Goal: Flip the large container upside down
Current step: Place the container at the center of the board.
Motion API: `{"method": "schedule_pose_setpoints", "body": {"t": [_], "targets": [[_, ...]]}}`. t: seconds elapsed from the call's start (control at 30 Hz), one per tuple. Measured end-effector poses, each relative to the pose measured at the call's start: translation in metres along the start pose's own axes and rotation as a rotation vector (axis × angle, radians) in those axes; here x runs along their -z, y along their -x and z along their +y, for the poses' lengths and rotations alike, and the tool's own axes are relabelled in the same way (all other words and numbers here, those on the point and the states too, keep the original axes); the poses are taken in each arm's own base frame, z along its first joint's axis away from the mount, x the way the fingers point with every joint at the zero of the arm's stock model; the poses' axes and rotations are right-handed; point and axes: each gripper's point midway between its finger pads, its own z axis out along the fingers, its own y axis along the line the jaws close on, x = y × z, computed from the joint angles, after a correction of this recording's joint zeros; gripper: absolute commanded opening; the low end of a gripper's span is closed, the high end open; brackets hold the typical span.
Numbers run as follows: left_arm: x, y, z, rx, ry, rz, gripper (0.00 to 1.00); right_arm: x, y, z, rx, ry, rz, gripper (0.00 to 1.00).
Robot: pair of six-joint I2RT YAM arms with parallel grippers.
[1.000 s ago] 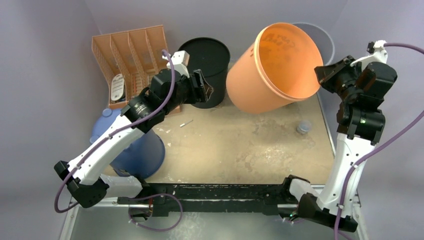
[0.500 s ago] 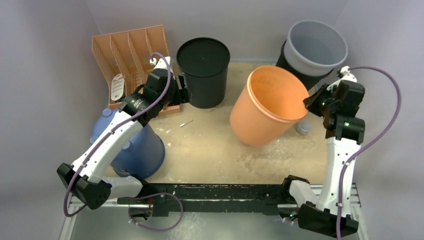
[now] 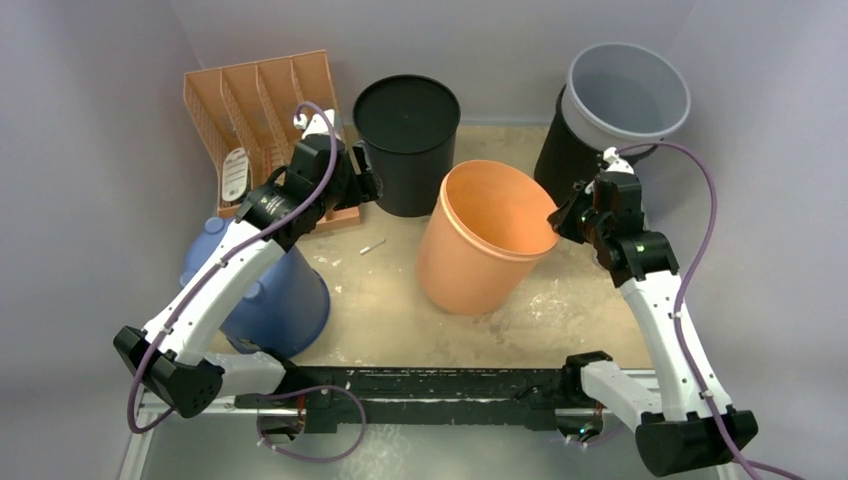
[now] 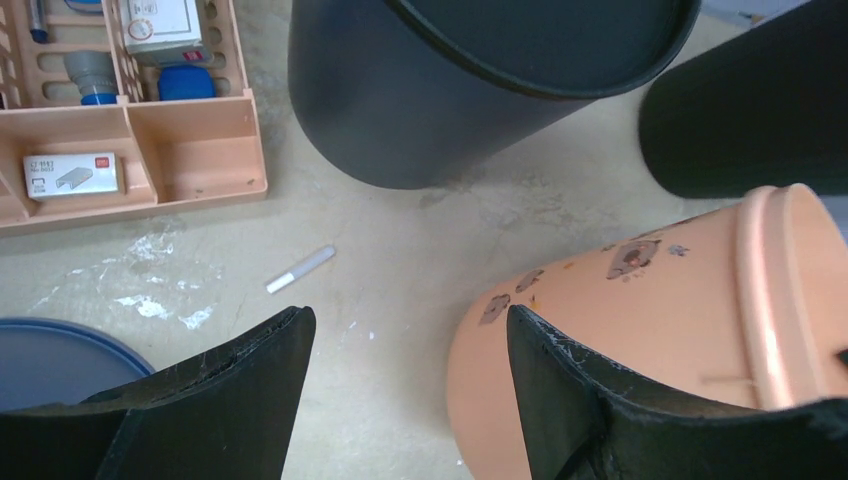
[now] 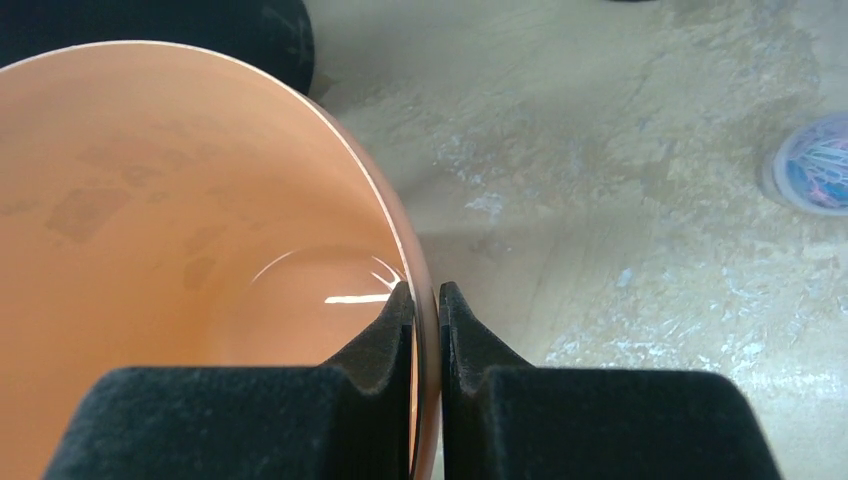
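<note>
The large container is an orange bucket (image 3: 470, 262) in the middle of the table, mouth up and slightly tilted. My right gripper (image 3: 560, 214) is shut on its right rim. In the right wrist view the gripper (image 5: 425, 290) has one finger inside the orange bucket (image 5: 180, 200) and one outside. My left gripper (image 3: 366, 186) hangs open by the black bin, left of the bucket and apart from it. Seen from the left wrist, nothing sits in the open gripper (image 4: 408, 312), and the orange bucket (image 4: 650, 320) lies behind the right finger (image 4: 570, 390).
An upright black bin (image 3: 408, 140) stands at the back, with a grey bin on another black bin (image 3: 628, 95) at back right. An orange organiser tray (image 3: 265, 110) sits back left and a blue container (image 3: 265, 290) front left. A white stick (image 4: 300, 268) and a small clip pot (image 5: 815, 165) lie on the table.
My right arm has brought the orange bucket down and to the left from a raised, strongly tipped pose to a low, mouth-up one. My left gripper drew back slightly toward the tray.
</note>
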Motion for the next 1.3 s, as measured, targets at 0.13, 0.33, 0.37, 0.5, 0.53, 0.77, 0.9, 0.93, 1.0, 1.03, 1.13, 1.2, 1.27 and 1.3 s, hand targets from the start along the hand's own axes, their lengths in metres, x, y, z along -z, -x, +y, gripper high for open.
{"method": "schedule_pose_setpoints", "body": {"t": [0.13, 0.33, 0.37, 0.5, 0.53, 0.77, 0.9, 0.93, 1.0, 1.03, 1.13, 1.2, 1.27, 1.3], "targets": [[0.003, 0.011, -0.004, 0.023, -0.008, -0.032, 0.71, -0.007, 0.002, -0.006, -0.007, -0.036, -0.035, 0.00], [0.002, 0.017, -0.007, 0.051, -0.017, -0.056, 0.71, -0.009, -0.005, -0.015, 0.001, -0.065, -0.065, 0.00], [0.002, 0.017, -0.007, 0.053, -0.020, -0.060, 0.71, -0.009, -0.005, -0.017, 0.004, -0.070, -0.068, 0.01], [-0.003, 0.011, -0.005, 0.057, -0.026, -0.068, 0.71, -0.007, -0.005, -0.020, 0.018, -0.088, -0.076, 0.13], [-0.005, 0.008, -0.003, 0.057, -0.024, -0.065, 0.71, -0.007, -0.005, -0.020, 0.019, -0.089, -0.077, 0.18], [-0.012, 0.000, 0.000, 0.062, -0.018, -0.058, 0.71, -0.007, -0.001, -0.015, 0.017, -0.063, -0.090, 0.48], [-0.012, 0.002, -0.001, 0.063, -0.022, -0.065, 0.71, -0.007, 0.000, -0.014, 0.022, -0.063, -0.096, 0.87], [-0.012, 0.002, -0.001, 0.061, -0.023, -0.066, 0.71, -0.007, 0.001, -0.015, 0.026, -0.066, -0.097, 0.97], [-0.012, 0.003, 0.000, 0.055, -0.019, -0.070, 0.71, -0.002, 0.006, -0.015, 0.040, -0.072, -0.106, 1.00], [-0.012, 0.003, 0.001, 0.053, -0.015, -0.072, 0.71, 0.004, 0.012, -0.014, 0.051, -0.075, -0.118, 1.00], [-0.012, 0.004, 0.003, 0.047, -0.004, -0.081, 0.71, 0.022, 0.038, -0.004, 0.084, -0.056, -0.180, 1.00], [-0.012, 0.006, 0.005, 0.046, 0.005, -0.088, 0.71, 0.036, 0.056, 0.005, 0.107, -0.034, -0.222, 1.00], [-0.011, 0.008, 0.009, 0.043, 0.025, -0.101, 0.72, 0.051, 0.074, 0.018, 0.143, 0.007, -0.266, 1.00], [-0.010, 0.009, 0.013, 0.039, 0.043, -0.109, 0.72, 0.057, 0.081, 0.026, 0.172, 0.045, -0.277, 1.00]]}}
